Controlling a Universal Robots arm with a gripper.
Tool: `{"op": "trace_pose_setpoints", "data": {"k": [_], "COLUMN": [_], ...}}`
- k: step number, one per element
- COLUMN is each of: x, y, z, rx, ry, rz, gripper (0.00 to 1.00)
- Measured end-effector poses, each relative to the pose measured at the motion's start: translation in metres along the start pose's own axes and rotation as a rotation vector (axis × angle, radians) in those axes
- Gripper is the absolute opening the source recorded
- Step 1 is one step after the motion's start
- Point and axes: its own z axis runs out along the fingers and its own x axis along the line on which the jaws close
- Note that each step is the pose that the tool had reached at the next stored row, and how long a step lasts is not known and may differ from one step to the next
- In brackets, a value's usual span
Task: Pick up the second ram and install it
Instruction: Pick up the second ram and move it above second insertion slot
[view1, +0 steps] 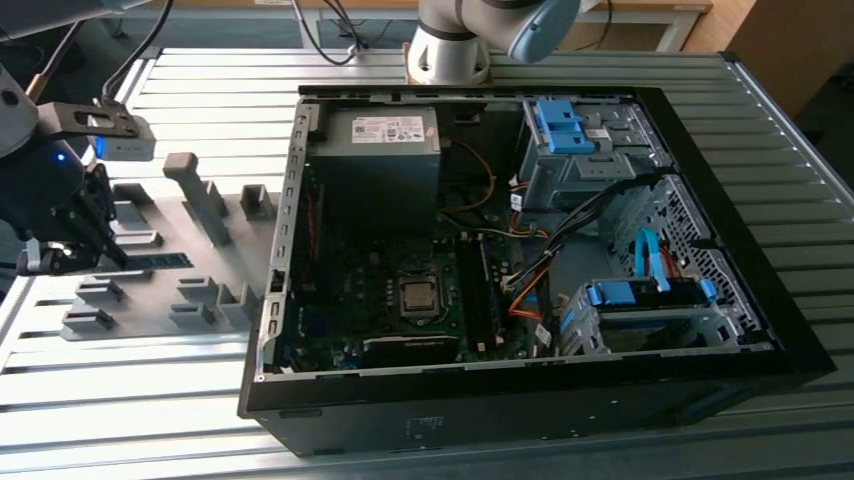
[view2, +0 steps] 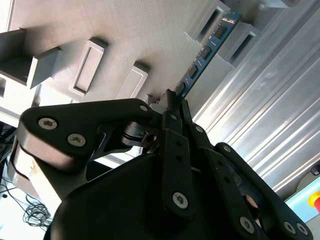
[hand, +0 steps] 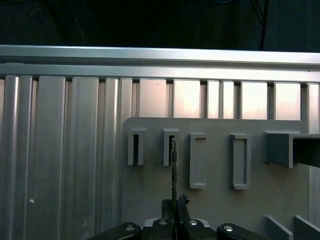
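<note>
The second ram (view2: 207, 47) is a thin blue board with dark chips. In the first wrist view the ram (hand: 173, 167) shows edge-on. My gripper (view2: 172, 102) is shut on its near end, one finger on each face. The far end of the stick lies between two grey holder blocks (view2: 245, 40) on the grey holder plate (hand: 215, 205). I cannot tell whether it still rests in the slot. In the exterior view my gripper (view1: 104, 250) hangs over the holder plate at that view's left, with the ram (view1: 163, 260) beside its fingertips.
An open black computer case (view1: 534, 400) lies at the exterior view's right of the holder plate (view1: 147, 315), with its motherboard (view1: 400, 300) facing up. Grey upright holders (view1: 200, 200) stand on the plate. Blue drive-bay latches (view1: 561, 125) sit at the case's far side. The table is ribbed metal (hand: 60, 150).
</note>
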Motion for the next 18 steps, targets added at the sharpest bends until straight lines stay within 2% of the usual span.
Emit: {"op": "trace_pose_setpoints", "data": {"k": [11,18], "x": [0.0,-0.0001], "y": [0.0,0.0], "z": [-0.0017,-0.0054], "rx": [0.0001,0.0001], "ry": [0.0,-0.0001], "rz": [0.0,0.0], "gripper": [0.14,0.14]}}
